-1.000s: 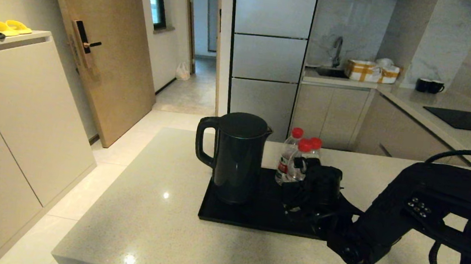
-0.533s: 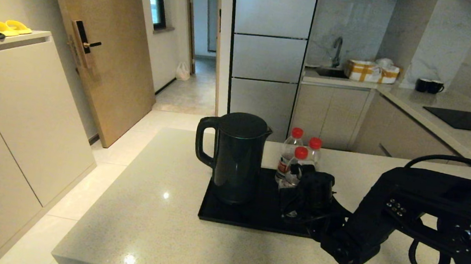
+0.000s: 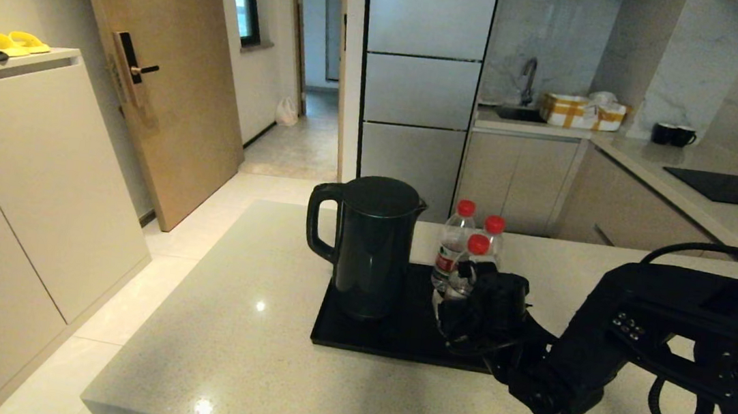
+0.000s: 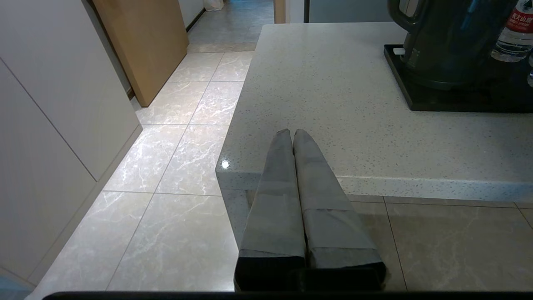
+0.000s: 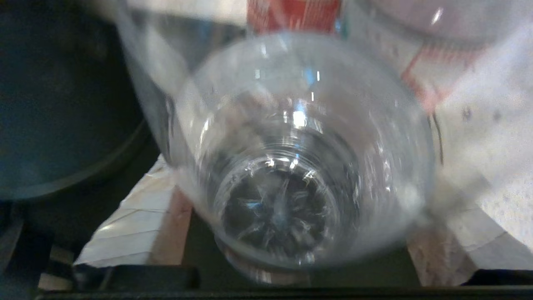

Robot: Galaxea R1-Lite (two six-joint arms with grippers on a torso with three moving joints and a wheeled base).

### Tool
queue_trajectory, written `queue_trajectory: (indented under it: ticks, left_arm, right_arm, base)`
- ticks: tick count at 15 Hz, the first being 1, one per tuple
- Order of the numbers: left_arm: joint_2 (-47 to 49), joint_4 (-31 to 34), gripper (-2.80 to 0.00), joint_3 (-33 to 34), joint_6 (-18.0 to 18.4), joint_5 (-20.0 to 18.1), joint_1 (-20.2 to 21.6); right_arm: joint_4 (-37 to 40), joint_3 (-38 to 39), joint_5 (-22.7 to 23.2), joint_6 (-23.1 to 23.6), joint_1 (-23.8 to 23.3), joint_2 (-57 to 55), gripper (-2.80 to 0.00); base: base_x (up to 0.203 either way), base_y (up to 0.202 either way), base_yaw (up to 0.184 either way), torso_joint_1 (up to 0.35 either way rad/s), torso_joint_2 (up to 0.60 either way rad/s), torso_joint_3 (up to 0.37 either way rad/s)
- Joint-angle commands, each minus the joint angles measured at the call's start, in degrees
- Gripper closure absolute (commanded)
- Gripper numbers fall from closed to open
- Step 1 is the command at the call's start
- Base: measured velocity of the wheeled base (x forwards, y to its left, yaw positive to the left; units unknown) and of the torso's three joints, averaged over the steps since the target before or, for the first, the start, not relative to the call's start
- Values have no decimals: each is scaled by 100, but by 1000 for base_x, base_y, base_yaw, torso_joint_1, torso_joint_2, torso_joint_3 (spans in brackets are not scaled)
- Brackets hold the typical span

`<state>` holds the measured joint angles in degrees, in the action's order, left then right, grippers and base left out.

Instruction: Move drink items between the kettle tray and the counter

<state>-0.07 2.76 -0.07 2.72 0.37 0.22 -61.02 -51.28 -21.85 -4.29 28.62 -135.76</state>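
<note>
The tall black kettle (image 3: 368, 248) stands on the left part of the black kettle tray (image 3: 396, 339), which lies on the beige speckled counter (image 3: 245, 345). Three red-capped water bottles cluster at the tray's far right. My right gripper (image 3: 462, 307) is over the tray, shut on the nearest bottle (image 3: 464, 275). In the right wrist view that bottle (image 5: 291, 166) fills the space between the fingers (image 5: 137, 225), and its base shows through the clear bottle from above. The two other bottles (image 3: 453, 243) stand just behind. My left gripper (image 4: 292, 133) is shut and empty, off the counter's near left corner.
A cream cabinet (image 3: 37, 165) with shoes stands to the left across a strip of tiled floor. Far right are a black cooktop panel (image 3: 734, 188) and two black mugs (image 3: 673, 135). The counter (image 4: 333, 104) lies bare left of the tray (image 4: 437, 102) and in front of it.
The nearest bottle's cap has dropped lower and nearer along with my right gripper. The right arm swung left, then back a little. The kettle and the other two bottles stayed put.
</note>
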Motion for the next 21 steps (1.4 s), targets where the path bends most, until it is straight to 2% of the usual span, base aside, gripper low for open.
queue_trajectory:
  ticks: [1,5,8,10,12,13,16,18,19,21]
  left_arm:
    - [7,1,0,4,1,3,4]
    - [7,0,0,2,1,3,4]
    - [7,3,0,-1,1,0,4]
    - [7,6,0,0,1,7,4]
    - [7,-3,0,4,1,4,4]
    - [7,-3,0,-1,1,-2,4]
    - [7,3,0,7,1,2,4]
    - [7,4,0,5,1,3,4]
    - [7,6,0,7,1,6,4]
    - [7,6,0,-1,1,7,4]
  right_arm:
    - [64,383,260,-15,19,337,-280]
    - [122,1165,940,-288,21,1271,-280]
    - [282,1627,1062,-478,3,2397,-280]
    - [724,1931,1091,-576,-74,3662,-280]
    - [1823,2030,1128,-628,-296,5103,-280]
    - [2566,2009,1147,-647,-460,5779,0]
    - [5093,1765,1073,-770,-821,7639,0]
    - [6909,1436,732,-929,-927,8738,0]
    - [8028,1104,522,-1071,-1002,9189,0]
    - [9883,-52,278,-1393,-1368,9755,0]
  base:
    - [0,0,0,0,0,0]
    - [0,0,0,0,0,0]
    - [0,0,0,0,0,0]
    - [0,0,0,0,0,0]
    - [0,0,0,0,0,0]
    - [0,0,0,0,0,0]
    - [0,0,0,0,0,0]
    - [0,0,0,0,0,0]
    - [0,0,0,0,0,0]
    - [0,0,0,0,0,0]
